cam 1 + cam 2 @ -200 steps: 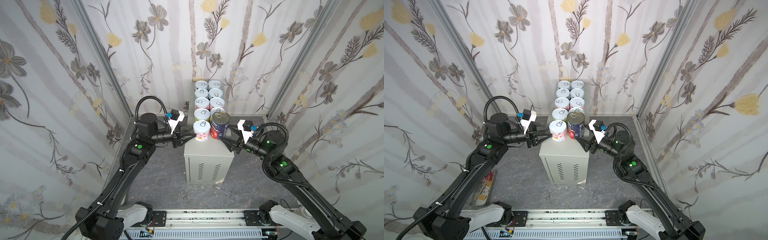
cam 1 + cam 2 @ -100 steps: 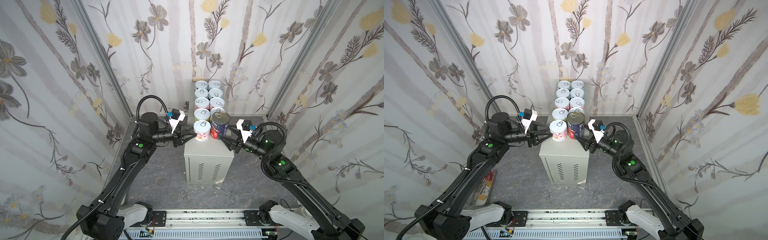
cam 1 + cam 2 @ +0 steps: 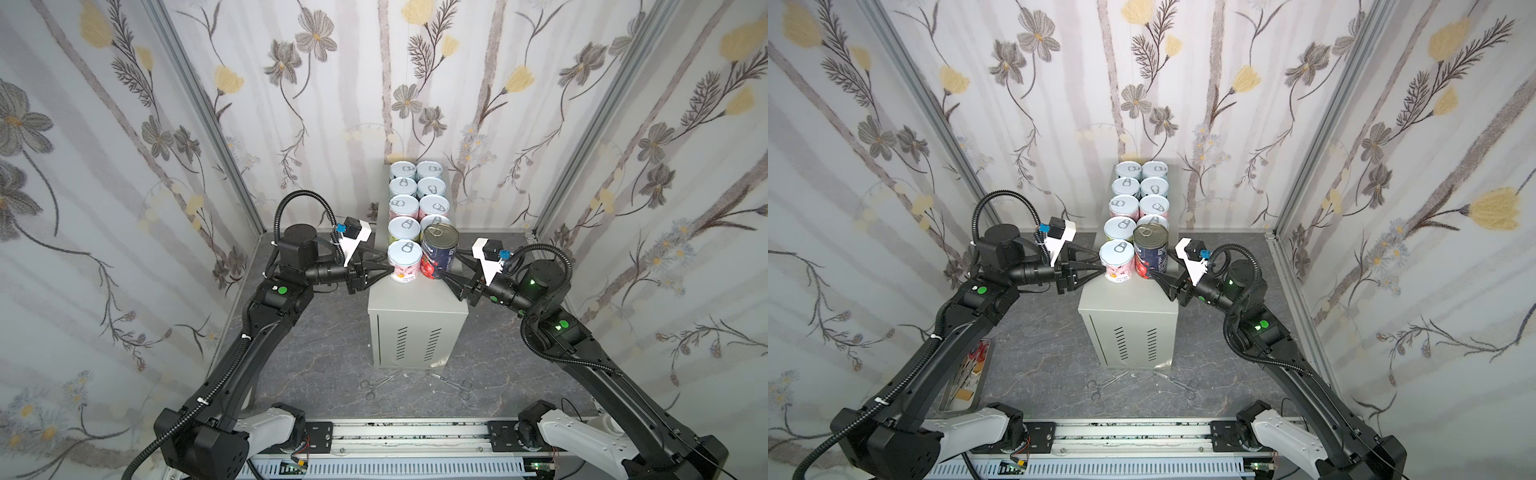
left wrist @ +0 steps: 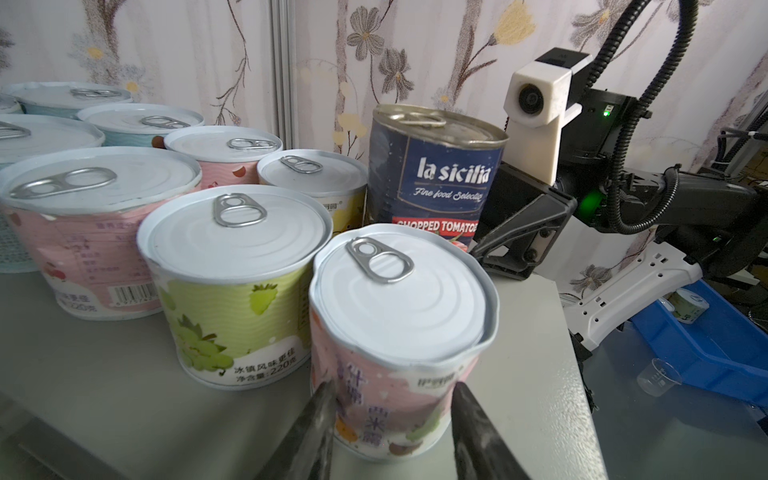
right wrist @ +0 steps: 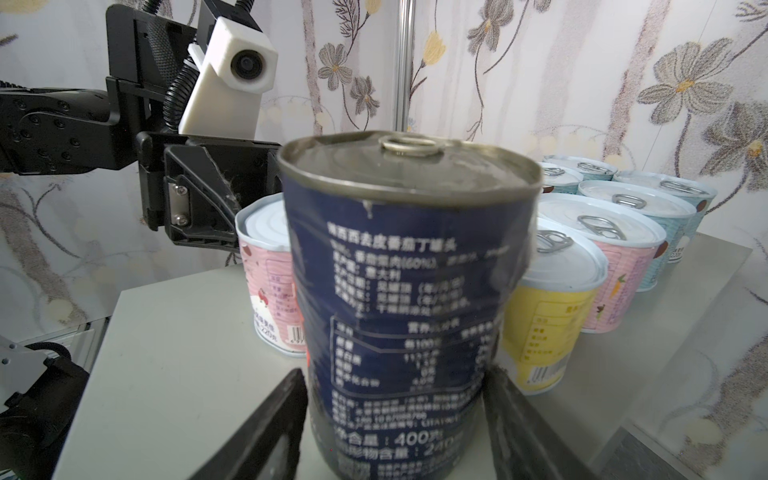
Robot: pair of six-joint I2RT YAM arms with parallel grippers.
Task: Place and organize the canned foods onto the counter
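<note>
While both stand on the counter (image 3: 415, 299), left gripper (image 4: 390, 419) clamps pink can (image 4: 399, 332) — right gripper (image 5: 395, 415) pinches tomato can (image 5: 403, 291).

cans (image 3: 418, 208) crowd counter (image 3: 417, 303), front strip bare

Two black jointed arms (image 3: 232, 365) on white bases. Ribbed black cable loops (image 3: 299, 199). White wrist camera housings (image 4: 540, 95), blue connectors, green indicator lights, screwed black triangular fingers (image 5: 199, 195).
</note>
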